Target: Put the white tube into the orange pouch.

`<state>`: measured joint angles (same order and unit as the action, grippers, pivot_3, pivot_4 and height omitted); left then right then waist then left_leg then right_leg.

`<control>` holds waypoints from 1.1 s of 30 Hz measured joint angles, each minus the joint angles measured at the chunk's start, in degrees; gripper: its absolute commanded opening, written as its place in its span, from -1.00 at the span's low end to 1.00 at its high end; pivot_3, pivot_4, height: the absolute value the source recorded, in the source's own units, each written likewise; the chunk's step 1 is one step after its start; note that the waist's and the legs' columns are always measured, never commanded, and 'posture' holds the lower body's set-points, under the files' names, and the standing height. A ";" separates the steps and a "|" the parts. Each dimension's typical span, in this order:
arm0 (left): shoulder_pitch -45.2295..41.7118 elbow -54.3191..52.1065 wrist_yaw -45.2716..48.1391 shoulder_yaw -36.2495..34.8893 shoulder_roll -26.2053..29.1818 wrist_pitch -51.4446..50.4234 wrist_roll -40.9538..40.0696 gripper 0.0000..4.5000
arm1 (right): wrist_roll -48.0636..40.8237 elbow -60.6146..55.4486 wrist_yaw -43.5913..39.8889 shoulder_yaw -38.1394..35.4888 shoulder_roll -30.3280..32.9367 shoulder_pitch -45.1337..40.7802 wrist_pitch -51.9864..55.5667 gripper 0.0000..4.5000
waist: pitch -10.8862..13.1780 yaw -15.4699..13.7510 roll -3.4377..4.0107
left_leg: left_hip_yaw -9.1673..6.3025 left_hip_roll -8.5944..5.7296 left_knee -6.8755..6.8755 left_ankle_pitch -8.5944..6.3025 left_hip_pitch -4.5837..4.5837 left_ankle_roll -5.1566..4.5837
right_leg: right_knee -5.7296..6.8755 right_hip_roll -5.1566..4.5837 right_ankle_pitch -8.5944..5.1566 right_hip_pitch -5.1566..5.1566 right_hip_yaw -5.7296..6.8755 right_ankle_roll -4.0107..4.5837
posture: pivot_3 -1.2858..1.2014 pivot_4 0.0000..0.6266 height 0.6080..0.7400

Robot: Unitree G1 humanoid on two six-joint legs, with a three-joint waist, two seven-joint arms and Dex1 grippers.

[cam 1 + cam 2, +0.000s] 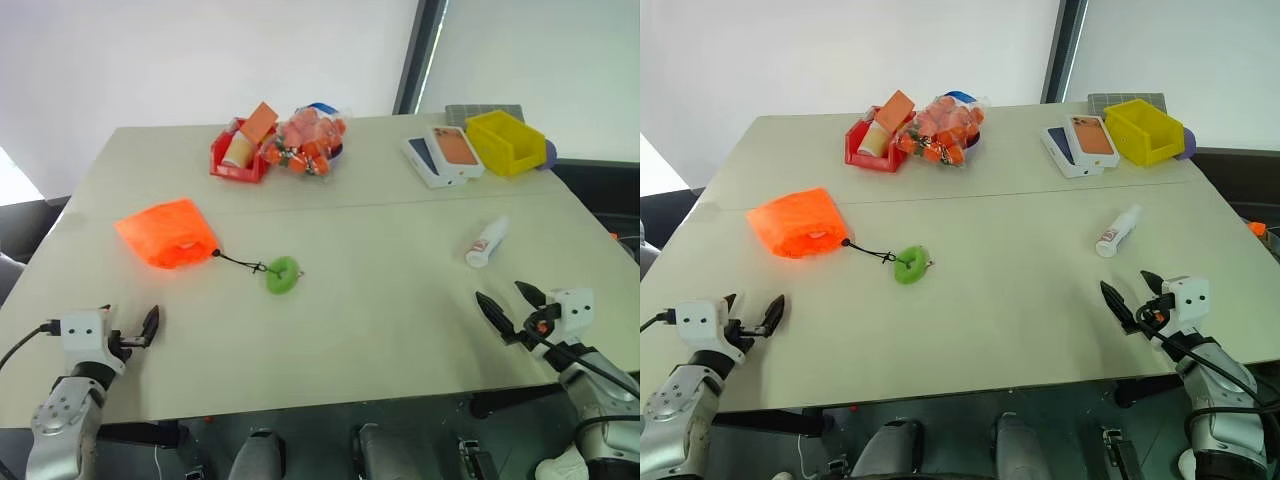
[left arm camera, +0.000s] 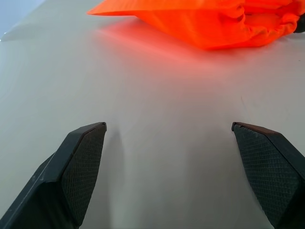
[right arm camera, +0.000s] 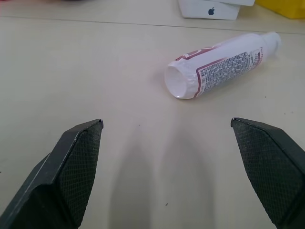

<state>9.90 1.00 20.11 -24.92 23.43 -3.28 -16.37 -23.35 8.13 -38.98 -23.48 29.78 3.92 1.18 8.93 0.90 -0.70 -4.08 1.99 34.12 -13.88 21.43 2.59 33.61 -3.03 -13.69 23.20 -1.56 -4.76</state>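
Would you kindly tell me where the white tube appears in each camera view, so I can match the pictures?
Left eye view: the white tube lies on the table's right side, ahead of the right gripper.
Right eye view: same spot, right of centre.
Left wrist view: not in it.
Right wrist view: lying on its side ahead of the gripper.
Shared landmark: the white phone box beyond the tube.

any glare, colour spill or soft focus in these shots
Left wrist view: the orange pouch throws a red-orange glow onto the table in front of it. Right wrist view: the white tube is sharp, print lines visible, with soft shadows ahead of the open right hand. Head views: the backdrop is bright, nearly washed out.
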 measured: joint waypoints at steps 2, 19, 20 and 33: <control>-0.18 0.00 -0.12 0.02 -0.01 -0.01 0.10 1.00 | 0.00 -0.04 0.17 0.01 0.00 0.01 0.00 0.98 | 0.00 -0.01 0.00 | 0.00 0.00 0.00 0.00 0.00 0.00 | 0.00 0.00 0.00 0.00 0.00 0.00 | 0.03 -0.52 1.00; -1.13 -7.54 -5.52 7.83 -0.91 3.04 10.91 1.00 | -0.55 -9.27 -0.80 6.96 -0.53 -2.59 4.91 0.98 | 0.00 -0.13 0.00 | 0.02 0.00 -0.02 0.01 0.00 -0.01 | 0.01 0.01 0.01 -0.12 0.00 0.01 | 0.03 -0.52 1.00; -1.32 -7.83 -5.85 8.61 -0.83 3.79 12.51 1.00 | -0.65 -10.56 -1.30 8.02 -0.58 -2.65 5.69 0.98 | 0.00 -0.15 0.00 | 0.02 0.00 -0.04 0.01 0.01 -0.02 | 0.01 0.01 0.01 -0.14 0.00 0.01 | 0.03 -0.52 1.00; -15.67 -6.09 -13.20 17.00 5.86 0.35 34.03 1.00 | 2.33 -22.04 -3.12 27.48 -6.84 -7.45 10.39 0.98 | 0.00 -0.19 -0.05 | -0.02 0.00 -0.08 0.03 -0.02 -0.02 | 0.23 0.09 0.03 -0.21 0.01 -0.01 | 0.03 -0.52 1.00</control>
<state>-5.77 -5.09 6.91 -7.92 29.29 -2.93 17.66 -21.01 -13.91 -42.09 4.00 22.94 -3.52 11.57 8.94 0.71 -0.75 -4.10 1.99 34.04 -13.85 21.41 2.57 33.85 -2.95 -13.65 22.99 -1.55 -4.77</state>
